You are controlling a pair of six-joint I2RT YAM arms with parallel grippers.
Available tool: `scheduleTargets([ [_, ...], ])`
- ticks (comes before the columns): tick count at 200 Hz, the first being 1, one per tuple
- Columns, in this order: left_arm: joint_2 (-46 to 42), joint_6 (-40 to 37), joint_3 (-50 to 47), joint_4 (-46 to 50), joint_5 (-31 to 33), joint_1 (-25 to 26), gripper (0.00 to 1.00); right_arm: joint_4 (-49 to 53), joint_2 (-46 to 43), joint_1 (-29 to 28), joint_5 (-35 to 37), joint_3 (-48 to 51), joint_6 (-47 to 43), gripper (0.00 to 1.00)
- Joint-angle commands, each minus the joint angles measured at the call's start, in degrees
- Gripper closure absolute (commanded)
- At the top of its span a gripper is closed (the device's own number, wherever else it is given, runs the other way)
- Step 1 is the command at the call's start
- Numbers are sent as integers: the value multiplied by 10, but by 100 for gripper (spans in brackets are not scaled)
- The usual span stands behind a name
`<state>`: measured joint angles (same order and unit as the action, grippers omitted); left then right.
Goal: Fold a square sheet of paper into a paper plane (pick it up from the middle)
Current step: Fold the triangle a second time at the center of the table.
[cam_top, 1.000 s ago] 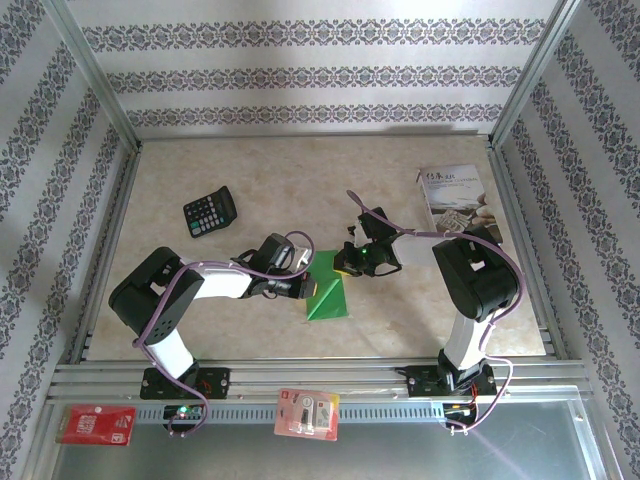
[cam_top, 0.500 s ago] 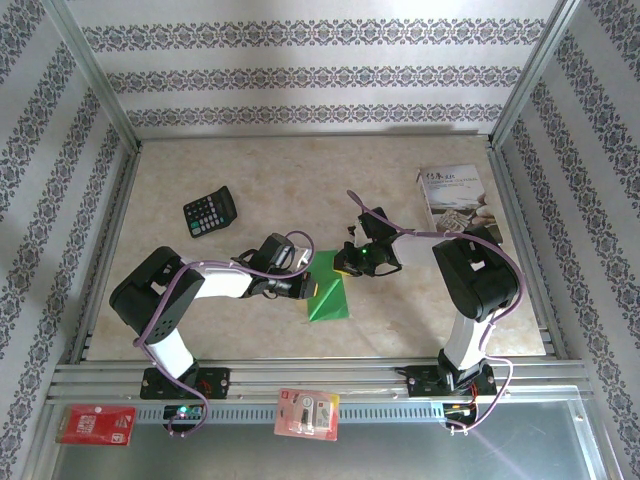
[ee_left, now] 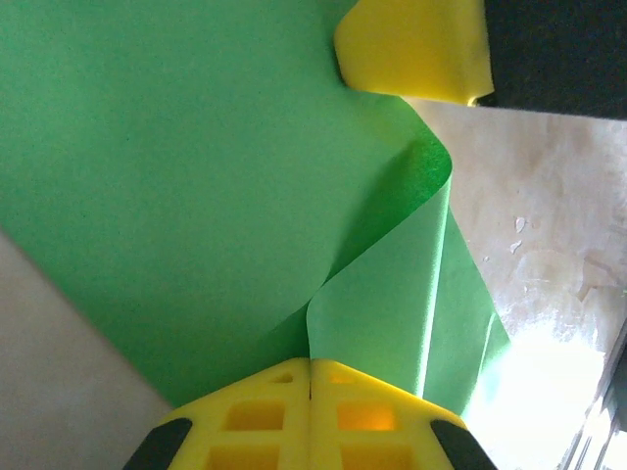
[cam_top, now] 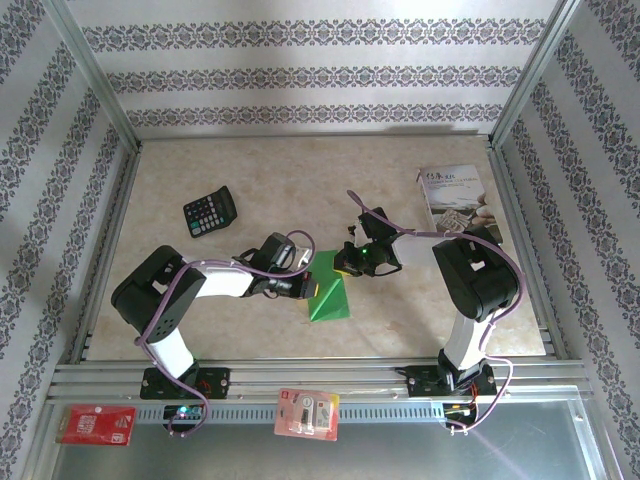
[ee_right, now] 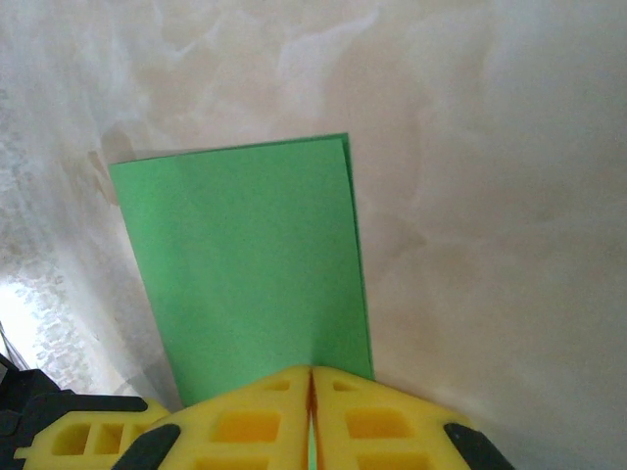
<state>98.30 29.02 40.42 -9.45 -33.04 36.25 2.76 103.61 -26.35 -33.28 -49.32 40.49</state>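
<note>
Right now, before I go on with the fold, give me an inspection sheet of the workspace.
Surface: beige marbled table, no spill seen.
Job's things: square sheet of paper, green, partly folded, lying mid-table between the arms; one layer curls up in the left wrist view.
Clutter: calculator far left; booklet far right; red packet and blister pack on the near rail.
Grippers: left gripper shut on the sheet's edge, right gripper still slightly open at the sheet's edge.
Cables: purple cables loop along both arms.
Surroundings: patterned walls, aluminium frame; nothing else seen.
</note>
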Motion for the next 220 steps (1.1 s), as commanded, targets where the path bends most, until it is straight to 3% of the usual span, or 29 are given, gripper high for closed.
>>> scheduleTargets([
  [1, 21, -2, 9, 26, 5, -4, 98, 17, 6, 3, 24, 14, -6, 89],
  [66, 4, -6, -8, 41, 32, -5, 100, 18, 2, 7, 24, 12, -8, 88],
  [117, 21, -15, -11, 52, 36, -6, 100, 28, -15, 15, 15, -4, -14, 81],
  [176, 27, -26, -8, 82, 50, -6, 100, 57, -83, 32, 2, -13, -23, 76],
  [195, 30, -23, -9, 85, 53, -6, 100, 52, -122, 32, -1, 13, -9, 77],
  [220, 31, -18, -14, 84, 60, -6, 100, 23, -178, 5, 6, 71, 31, 86],
])
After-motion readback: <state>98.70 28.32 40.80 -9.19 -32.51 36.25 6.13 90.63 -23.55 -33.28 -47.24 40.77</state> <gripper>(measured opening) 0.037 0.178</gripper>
